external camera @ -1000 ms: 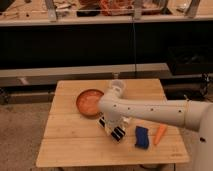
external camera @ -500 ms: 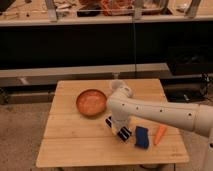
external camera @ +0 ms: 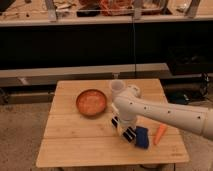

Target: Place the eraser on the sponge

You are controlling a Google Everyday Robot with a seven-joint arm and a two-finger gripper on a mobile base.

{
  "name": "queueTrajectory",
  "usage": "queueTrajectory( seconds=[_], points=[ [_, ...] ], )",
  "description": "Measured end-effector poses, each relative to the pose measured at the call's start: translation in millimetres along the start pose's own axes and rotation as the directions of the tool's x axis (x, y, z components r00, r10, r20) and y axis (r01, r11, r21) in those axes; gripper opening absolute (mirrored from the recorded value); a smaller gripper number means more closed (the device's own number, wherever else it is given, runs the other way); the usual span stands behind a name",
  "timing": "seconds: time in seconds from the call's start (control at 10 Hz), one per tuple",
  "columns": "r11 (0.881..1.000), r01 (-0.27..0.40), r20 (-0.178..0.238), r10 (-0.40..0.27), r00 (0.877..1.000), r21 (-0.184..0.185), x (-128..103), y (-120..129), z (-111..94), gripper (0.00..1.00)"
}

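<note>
1. Table [external camera: 75, 145]: pale wooden slatted top. Its front edge is the nearest thing in the camera view, and every item below up to no. 8 stands on or over it.
2. Sponge [external camera: 142, 138]: small deep-blue block lying flat on the right front part of the table. Nothing rests on top of it.
3. Eraser [external camera: 130, 135]: black bar with thin white stripes, set aslant just left of the sponge. Its lower end is close against the sponge's left edge, and whether they touch cannot be told. It is not on the sponge.
4. Gripper [external camera: 123, 125]: low over the table, right of centre, at the upper end of the eraser. The fingers are drawn together, clamped on the eraser.
5. Carrot [external camera: 160, 134]: orange, tilted, just right of the sponge and near the table's right edge.
6. Arm [external camera: 167, 116]: white, enters from the right edge and reaches leftward above the carrot and sponge, bending down to the gripper.
7. Bowl [external camera: 91, 102]: round, orange-brown, left of the arm's elbow and apart from the eraser.
8. White cup [external camera: 117, 88]: upright behind the bowl's right side, partly covered by the arm.
9. Ledge [external camera: 65, 71]: pale strip running across behind the table.
10. Counter [external camera: 100, 20]: farthest back, light-topped and cluttered, with a dark recess beneath it.
</note>
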Motion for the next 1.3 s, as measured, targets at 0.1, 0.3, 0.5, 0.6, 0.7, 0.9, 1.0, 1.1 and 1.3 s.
queueTrajectory(
  seconds=[0.1, 0.3, 0.5, 0.6, 0.7, 0.9, 1.0, 1.1, 1.3],
  points=[
    [1.000, -0.007, 0.002, 0.007, 1.000, 0.006, -0.1, 1.1, -0.4, 0.05],
    [1.000, -0.021, 0.005, 0.021, 1.000, 0.015, -4.4, 9.7, 1.6, 0.05],
    [0.999, -0.039, 0.008, 0.039, 0.999, 0.025, -9.3, 18.0, 3.5, 0.05],
    [0.999, -0.044, 0.009, 0.043, 0.999, 0.030, -9.3, 18.2, 3.8, 0.05],
    [0.998, -0.053, 0.009, 0.053, 0.999, 0.034, -10.9, 22.3, 5.0, 0.05],
    [0.997, -0.065, 0.010, 0.065, 0.998, 0.040, -14.4, 29.7, 7.3, 0.05],
    [0.996, -0.071, 0.010, 0.071, 0.997, 0.046, -15.9, 32.0, 7.0, 0.05],
    [0.996, -0.073, 0.009, 0.073, 0.997, 0.050, -16.1, 32.0, 7.2, 0.05],
    [0.995, -0.083, 0.009, 0.082, 0.997, 0.060, -20.9, 36.6, 9.0, 0.05]
  ],
)
